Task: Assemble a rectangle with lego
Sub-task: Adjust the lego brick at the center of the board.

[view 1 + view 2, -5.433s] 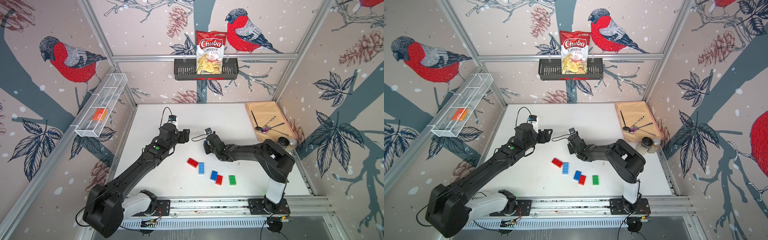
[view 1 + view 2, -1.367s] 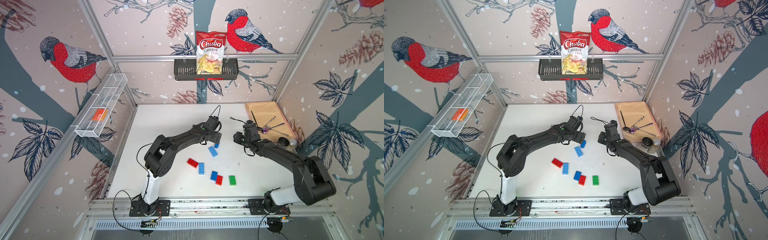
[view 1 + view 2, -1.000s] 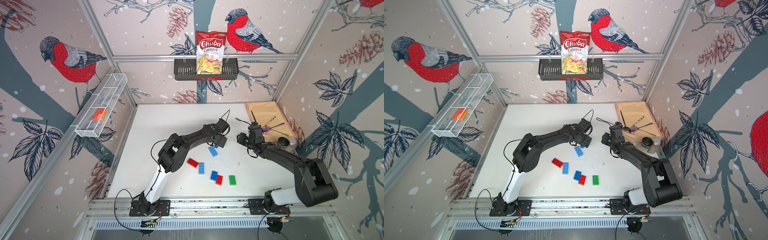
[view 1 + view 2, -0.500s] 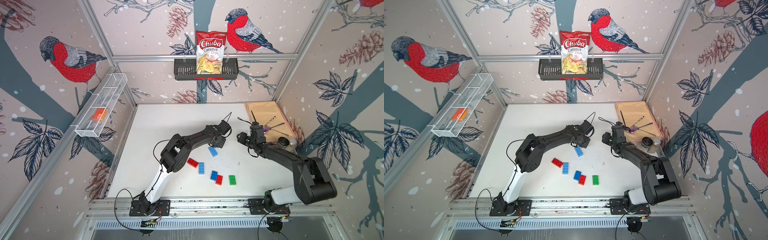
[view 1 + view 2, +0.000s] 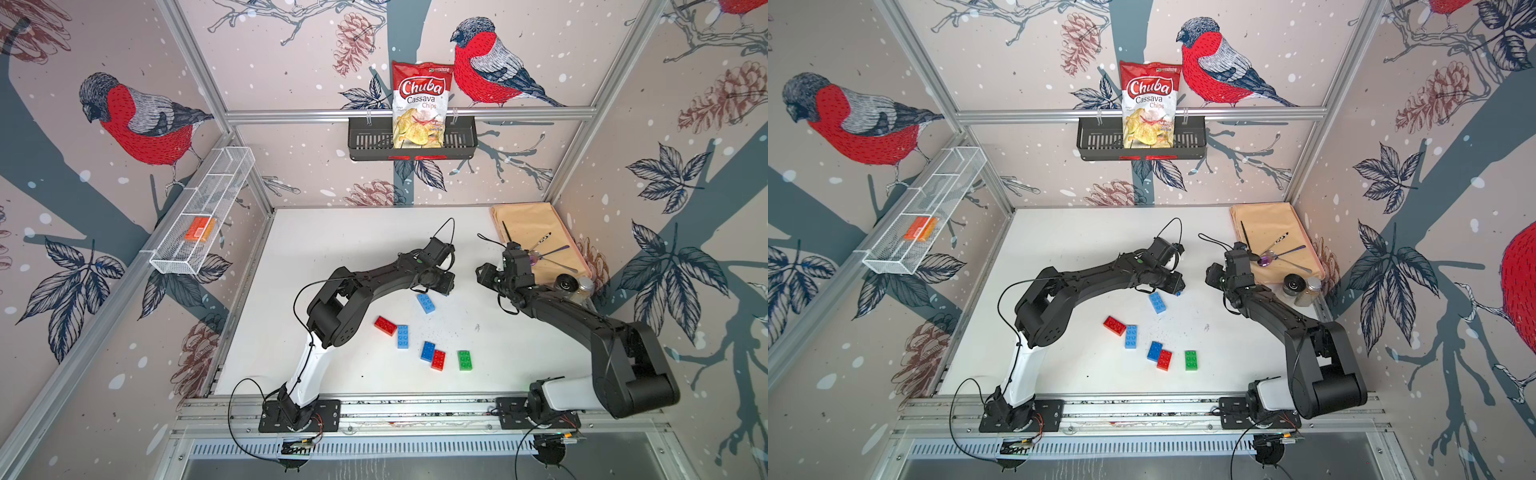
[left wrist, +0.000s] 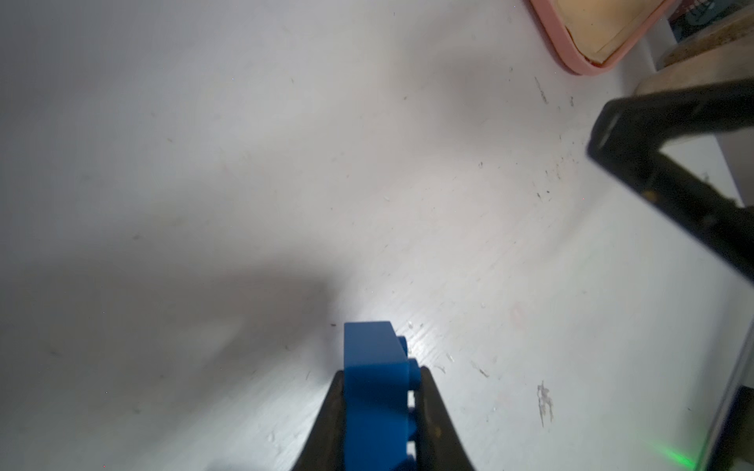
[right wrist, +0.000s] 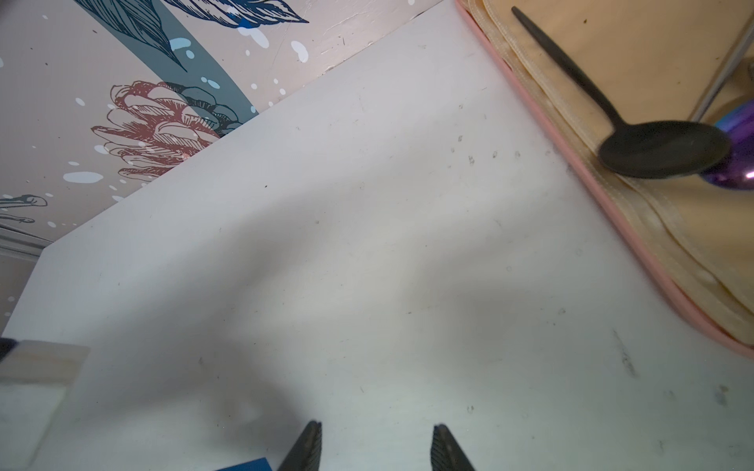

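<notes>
My left gripper (image 6: 381, 373) is shut on a dark blue lego brick (image 6: 373, 391), just above the white table. In a top view the left gripper (image 5: 446, 286) sits right behind a loose light blue brick (image 5: 426, 302). Nearer the front lie a red brick (image 5: 385, 325) touching a light blue one (image 5: 402, 336), a blue (image 5: 427, 351) and red (image 5: 438, 359) pair, and a green brick (image 5: 464, 360). My right gripper (image 7: 377, 432) is open and empty, facing the left one across a short gap (image 5: 482, 274).
A pink tray (image 5: 536, 232) with a beige cloth and spoons lies at the back right, with two small jars (image 5: 567, 284) beside it. A wire basket (image 5: 199, 228) on the left wall holds an orange piece. A chips bag (image 5: 417, 108) hangs on the back wall.
My left gripper has closed on the dark blue brick within the last second. Both arms have hardly moved since then. The loose bricks lie where they were.
</notes>
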`<state>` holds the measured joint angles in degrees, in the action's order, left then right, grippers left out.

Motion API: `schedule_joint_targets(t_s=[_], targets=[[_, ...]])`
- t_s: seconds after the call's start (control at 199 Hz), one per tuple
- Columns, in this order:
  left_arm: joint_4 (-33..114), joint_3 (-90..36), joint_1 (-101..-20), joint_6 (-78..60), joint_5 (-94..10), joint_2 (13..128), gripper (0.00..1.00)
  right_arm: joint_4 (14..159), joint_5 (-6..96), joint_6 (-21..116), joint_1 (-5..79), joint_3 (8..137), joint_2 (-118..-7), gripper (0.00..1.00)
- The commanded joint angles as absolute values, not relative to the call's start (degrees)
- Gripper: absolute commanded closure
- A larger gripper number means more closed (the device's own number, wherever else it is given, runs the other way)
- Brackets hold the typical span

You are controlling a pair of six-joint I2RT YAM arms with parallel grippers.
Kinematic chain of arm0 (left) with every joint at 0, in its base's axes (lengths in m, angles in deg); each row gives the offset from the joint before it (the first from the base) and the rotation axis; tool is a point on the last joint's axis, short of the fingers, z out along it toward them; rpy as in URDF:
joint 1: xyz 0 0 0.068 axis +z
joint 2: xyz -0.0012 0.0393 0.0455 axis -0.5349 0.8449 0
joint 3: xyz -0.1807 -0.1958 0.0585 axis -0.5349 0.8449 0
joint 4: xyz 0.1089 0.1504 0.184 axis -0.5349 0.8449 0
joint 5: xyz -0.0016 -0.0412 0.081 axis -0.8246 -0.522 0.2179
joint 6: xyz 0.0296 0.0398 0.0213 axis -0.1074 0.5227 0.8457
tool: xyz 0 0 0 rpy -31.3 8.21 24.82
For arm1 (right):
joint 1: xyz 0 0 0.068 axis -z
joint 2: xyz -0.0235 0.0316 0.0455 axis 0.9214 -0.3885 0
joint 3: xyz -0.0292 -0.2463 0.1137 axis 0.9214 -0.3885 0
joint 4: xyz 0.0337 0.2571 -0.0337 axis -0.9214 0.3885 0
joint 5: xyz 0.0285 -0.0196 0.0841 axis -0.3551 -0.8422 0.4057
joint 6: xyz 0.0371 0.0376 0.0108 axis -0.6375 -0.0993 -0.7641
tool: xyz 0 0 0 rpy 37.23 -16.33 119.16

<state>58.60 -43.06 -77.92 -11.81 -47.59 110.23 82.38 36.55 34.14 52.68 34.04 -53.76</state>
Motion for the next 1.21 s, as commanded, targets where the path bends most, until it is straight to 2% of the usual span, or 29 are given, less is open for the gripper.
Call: schedule_joint_targets(t_s=[0.0,0.136,0.301,0.427,0.693,0.784,0.945,1.201], targets=[[43.9,-38.1,-76.2,-17.1,-58.9,109.0,0.81,83.8,34.4,34.8,52.6,33.3,-52.2,0.52],[39.5,-34.9,-75.0,-19.0,-60.1,108.7,0.75,83.7,34.2,35.1,52.6,32.3,-50.8,0.5],[40.4,-33.3,-74.8,-18.6,-55.9,107.6,0.46,83.9,35.0,35.6,52.3,32.1,-51.5,0.42],[42.7,-32.5,-74.8,-17.0,-50.0,105.9,0.35,83.5,35.8,35.1,51.5,31.8,-52.1,0.4],[54.1,-31.5,-74.8,-11.4,-27.0,94.0,0.33,84.8,35.6,34.5,46.8,32.8,-53.2,0.4],[58.1,-30.2,-74.6,-8.5,-20.2,88.1,0.28,87.0,33.5,35.4,44.3,34.3,-54.3,0.39],[58.9,-24.1,-73.6,-5.9,-19.0,79.3,0.17,91.3,30.4,35.2,40.2,37.6,-58.7,0.37],[52.2,-13.4,-73.5,-7.8,-21.4,71.8,0.16,96.6,24.8,33.6,34.5,43.2,-66.8,0.33]])
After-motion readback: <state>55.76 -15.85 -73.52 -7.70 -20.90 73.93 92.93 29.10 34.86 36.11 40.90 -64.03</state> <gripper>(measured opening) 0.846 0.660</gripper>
